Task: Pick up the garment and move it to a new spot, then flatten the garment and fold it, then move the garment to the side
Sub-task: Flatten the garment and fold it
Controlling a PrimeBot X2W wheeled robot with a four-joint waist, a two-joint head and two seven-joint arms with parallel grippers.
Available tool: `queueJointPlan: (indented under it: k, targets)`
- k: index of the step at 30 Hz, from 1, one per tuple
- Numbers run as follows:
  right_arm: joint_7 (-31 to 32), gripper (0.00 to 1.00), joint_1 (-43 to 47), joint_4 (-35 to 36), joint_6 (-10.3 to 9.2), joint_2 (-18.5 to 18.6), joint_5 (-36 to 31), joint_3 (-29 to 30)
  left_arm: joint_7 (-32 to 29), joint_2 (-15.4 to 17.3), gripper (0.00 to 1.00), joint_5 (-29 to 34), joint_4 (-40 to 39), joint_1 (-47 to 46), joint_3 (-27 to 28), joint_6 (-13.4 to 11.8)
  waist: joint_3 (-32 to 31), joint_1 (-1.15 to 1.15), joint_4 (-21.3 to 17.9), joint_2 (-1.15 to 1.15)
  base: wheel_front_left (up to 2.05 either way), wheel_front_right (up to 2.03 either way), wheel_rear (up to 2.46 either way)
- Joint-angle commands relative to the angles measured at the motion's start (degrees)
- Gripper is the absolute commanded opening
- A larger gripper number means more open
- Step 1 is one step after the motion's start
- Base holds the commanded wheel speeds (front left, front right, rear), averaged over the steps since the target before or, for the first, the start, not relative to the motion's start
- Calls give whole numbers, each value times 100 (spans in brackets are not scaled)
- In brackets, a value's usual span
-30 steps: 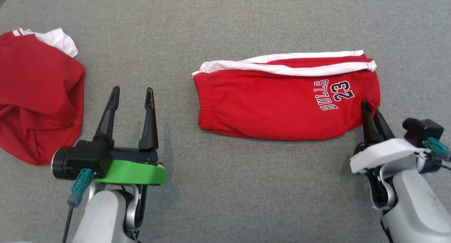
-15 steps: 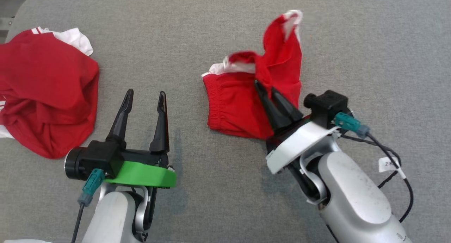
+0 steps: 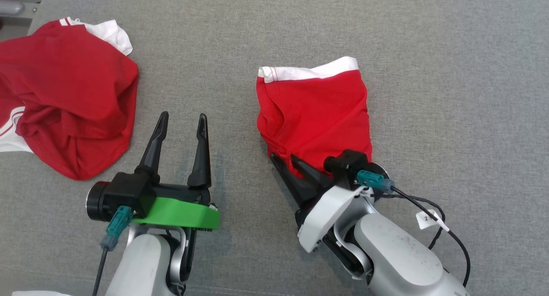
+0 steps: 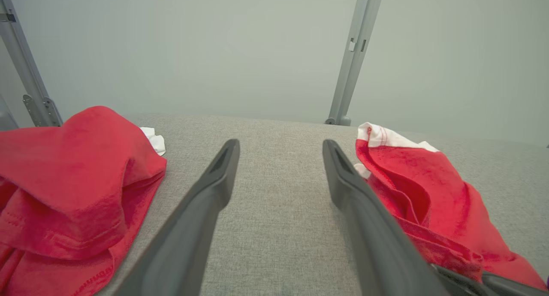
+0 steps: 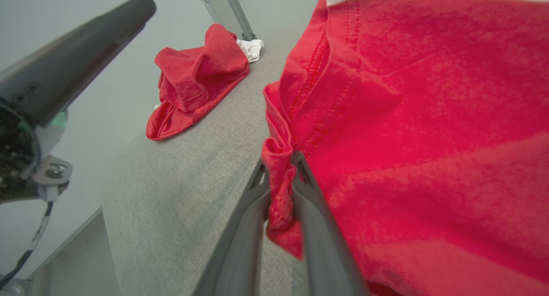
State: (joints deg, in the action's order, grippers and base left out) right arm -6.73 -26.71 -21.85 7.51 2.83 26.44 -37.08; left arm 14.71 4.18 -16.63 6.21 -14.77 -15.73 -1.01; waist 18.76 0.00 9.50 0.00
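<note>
The garment [image 3: 315, 111] is a pair of red shorts with white trim, lying folded over on the grey table [image 3: 450, 73], white hem at the far side. My right gripper [image 3: 284, 157] sits at its near left corner, shut on a bunched fold of red cloth. The right wrist view shows that cloth [image 5: 407, 116] pinched between the two fingers of the right gripper [image 5: 281, 163]. My left gripper [image 3: 183, 116] stands open left of the garment, nothing between its fingers. In the left wrist view the left gripper [image 4: 281, 143] points over bare table, with the garment [image 4: 429, 193] to its right.
A second red and white piece of clothing [image 3: 68, 103] lies crumpled at the table's left edge, also seen as a red heap [image 4: 73, 180] and a far red heap [image 5: 193, 81]. Grey metal posts [image 4: 354, 55] stand behind the table. A cable [image 3: 433, 218] trails from the right wrist.
My right gripper carried the shorts' right end up and over to the left, laying it down so the garment lies folded in half. The left gripper stayed open. The camera shifted.
</note>
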Motion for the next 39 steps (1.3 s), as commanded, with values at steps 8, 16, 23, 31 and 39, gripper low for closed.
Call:
queueJointPlan:
  k: [8, 16, 23, 31, 39]
  targets:
    - [-665, 100, -70, 417, -4, 12, -250, 179, 36, 25, 100, -2, 75, 18, 76, -48, -171, 0, -138, 0, 0, 0, 0]
    - [-847, 100, 638, 1311, -4, 214, -825, 1620, 41, 154, 100, -19, 45, 164, 222, -131, -410, 0, -345, 0, 0, 0, 0]
    - [-817, 100, 1416, 1628, -4, 385, -1232, 3145, 34, 335, 100, -95, -66, 392, 409, -197, -633, 0, -515, 0, 0, 0, 0]
    - [-618, 100, 1958, 1747, -4, 355, -1405, 3815, -146, 560, 100, -137, -248, 738, 436, -190, -970, 0, -669, 0, 0, 0, 0]
    - [-469, 100, 2372, 1799, -4, 304, -1411, 3873, -345, 697, 100, -110, -436, 1203, 378, -289, -1404, 0, -733, 0, 0, 0, 0]
